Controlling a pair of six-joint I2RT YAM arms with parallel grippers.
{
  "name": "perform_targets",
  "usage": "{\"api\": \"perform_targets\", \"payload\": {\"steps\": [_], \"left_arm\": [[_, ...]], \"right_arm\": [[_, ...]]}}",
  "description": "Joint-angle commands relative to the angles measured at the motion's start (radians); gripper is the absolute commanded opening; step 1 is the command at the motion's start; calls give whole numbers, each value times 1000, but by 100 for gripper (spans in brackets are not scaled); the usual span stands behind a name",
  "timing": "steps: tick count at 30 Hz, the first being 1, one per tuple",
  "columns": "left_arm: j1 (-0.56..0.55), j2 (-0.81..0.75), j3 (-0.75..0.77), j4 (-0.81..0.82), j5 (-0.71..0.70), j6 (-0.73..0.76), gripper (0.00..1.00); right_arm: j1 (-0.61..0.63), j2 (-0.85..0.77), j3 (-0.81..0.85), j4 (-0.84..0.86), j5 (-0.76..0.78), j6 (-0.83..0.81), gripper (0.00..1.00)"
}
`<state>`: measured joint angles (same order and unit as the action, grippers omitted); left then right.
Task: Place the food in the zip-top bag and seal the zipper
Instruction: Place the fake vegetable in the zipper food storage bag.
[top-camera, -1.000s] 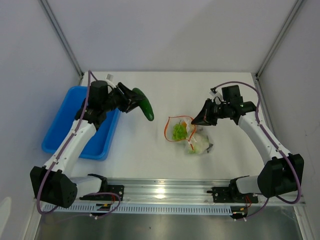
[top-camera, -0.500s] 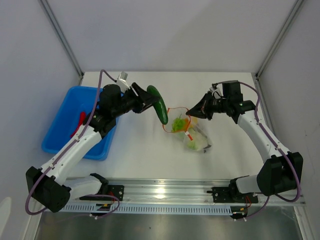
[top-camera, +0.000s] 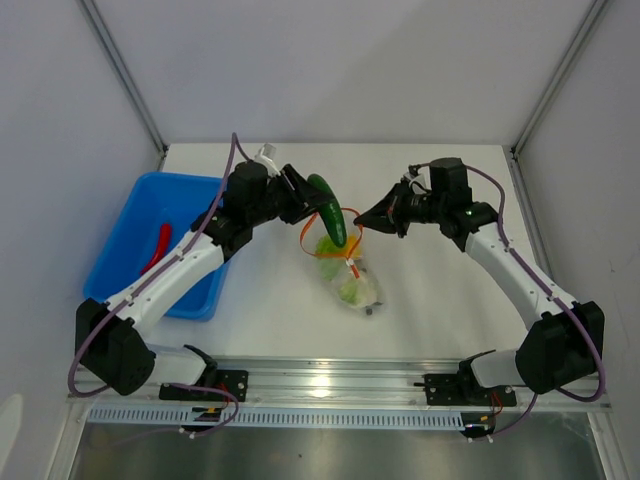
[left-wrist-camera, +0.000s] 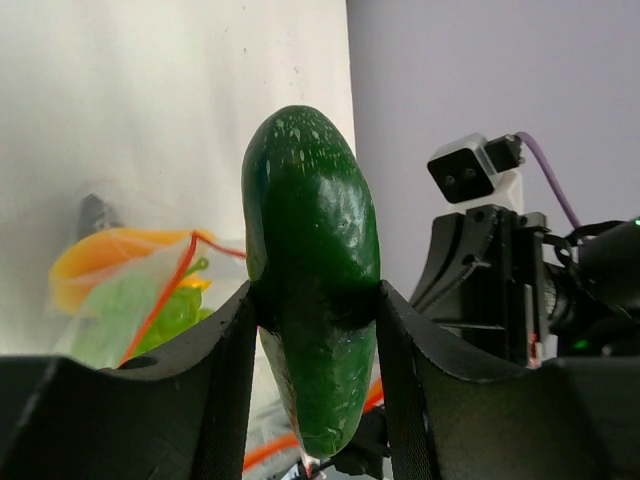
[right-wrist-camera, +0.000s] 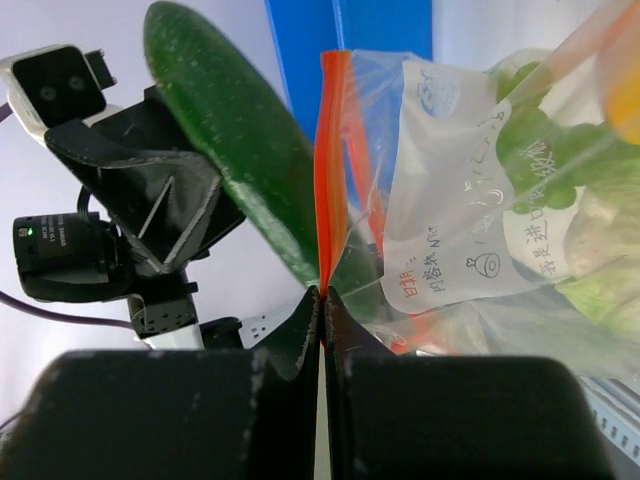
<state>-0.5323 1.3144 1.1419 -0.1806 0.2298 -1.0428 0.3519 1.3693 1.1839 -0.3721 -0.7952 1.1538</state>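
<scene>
Feeding the dark green cucumber (left-wrist-camera: 310, 220) into the zip-top bag (top-camera: 352, 285) calls for a tip-first entry. The left gripper (left-wrist-camera: 317, 330) is clamped on the cucumber's sides, and its lower end hangs right at the bag's mouth. The right gripper (right-wrist-camera: 322, 297) is pinched tight on the zipper (right-wrist-camera: 331, 160), lifting one lip; it should hold firm so the opening stays wide. Release only once the cucumber sits deep beside the grape bunch (right-wrist-camera: 530, 140). The red chili (top-camera: 160, 243) waits in the blue tray (top-camera: 115, 270), well apart.
</scene>
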Motion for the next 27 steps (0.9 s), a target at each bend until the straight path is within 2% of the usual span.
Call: {"api": "perform_targets", "payload": {"steps": [1, 9, 16, 27], "left_arm": [[-15, 31, 61, 35, -24, 46, 1], [-55, 54, 32, 9, -98, 115, 1], [-115, 85, 33, -36, -99, 133, 1], [-135, -1, -14, -144, -107, 196, 1]], "right_arm": [[15, -7, 33, 94, -32, 73, 0], [19, -10, 8, 142, -50, 119, 0], [16, -7, -21, 193, -56, 167, 0], [-31, -33, -105, 213, -71, 173, 0]]}}
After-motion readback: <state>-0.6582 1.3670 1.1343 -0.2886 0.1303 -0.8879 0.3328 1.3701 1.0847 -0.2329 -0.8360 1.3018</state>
